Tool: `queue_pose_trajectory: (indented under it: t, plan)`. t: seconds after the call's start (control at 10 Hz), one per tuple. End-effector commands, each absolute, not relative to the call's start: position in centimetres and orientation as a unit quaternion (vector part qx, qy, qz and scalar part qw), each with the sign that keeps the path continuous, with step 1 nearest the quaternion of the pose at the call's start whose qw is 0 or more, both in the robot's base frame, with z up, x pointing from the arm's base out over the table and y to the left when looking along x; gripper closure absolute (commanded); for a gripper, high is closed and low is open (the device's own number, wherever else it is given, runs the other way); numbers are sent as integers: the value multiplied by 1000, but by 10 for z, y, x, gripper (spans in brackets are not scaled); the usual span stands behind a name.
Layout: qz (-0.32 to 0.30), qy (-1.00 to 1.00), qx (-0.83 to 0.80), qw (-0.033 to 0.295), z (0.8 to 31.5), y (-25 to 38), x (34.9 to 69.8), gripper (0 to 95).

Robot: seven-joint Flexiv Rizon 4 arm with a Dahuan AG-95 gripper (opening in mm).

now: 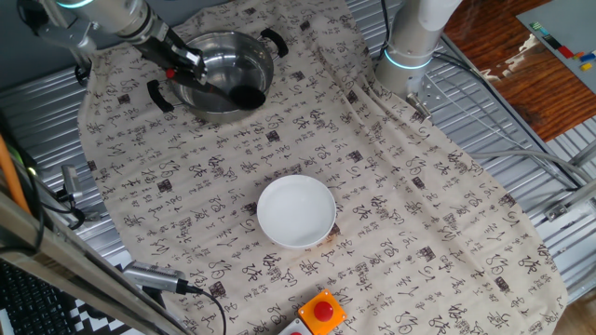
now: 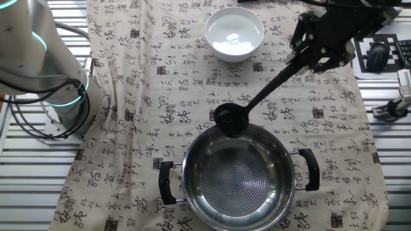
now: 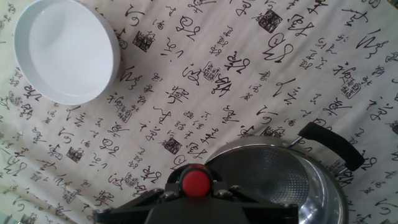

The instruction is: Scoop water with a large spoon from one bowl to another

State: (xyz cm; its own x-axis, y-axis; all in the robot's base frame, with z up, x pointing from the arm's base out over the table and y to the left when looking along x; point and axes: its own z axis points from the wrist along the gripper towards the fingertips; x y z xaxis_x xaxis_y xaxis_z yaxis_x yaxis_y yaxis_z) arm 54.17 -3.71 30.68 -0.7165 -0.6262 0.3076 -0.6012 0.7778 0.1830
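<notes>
A beige cloth [image 1: 410, 214] printed with black calligraphy characters, none readable, covers the ribbed metal desk [image 1: 521, 130]. The claw [image 2: 319, 56] pinches the ladle [image 2: 257, 99], its scoop over the pot [image 2: 237, 176] rim. The bowl [image 2: 234, 33] sits well apart. A red button [image 1: 323, 309] lies near the desk's edge.

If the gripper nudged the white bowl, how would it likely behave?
The white bowl looks smooth and rigid, so it would probably slide rather than tip. It sits on loose cloth, which may bunch. The water inside would likely slosh.
</notes>
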Motion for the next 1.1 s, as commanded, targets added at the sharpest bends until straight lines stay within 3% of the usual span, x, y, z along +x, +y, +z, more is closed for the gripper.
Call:
queue_pose_trajectory:
  t: [0.1, 1.1]
  plan:
    - [-33, -928, 324, 181, 307, -36, 542, 950]
    - [-28, -933, 311, 180, 307, -38, 543, 950]
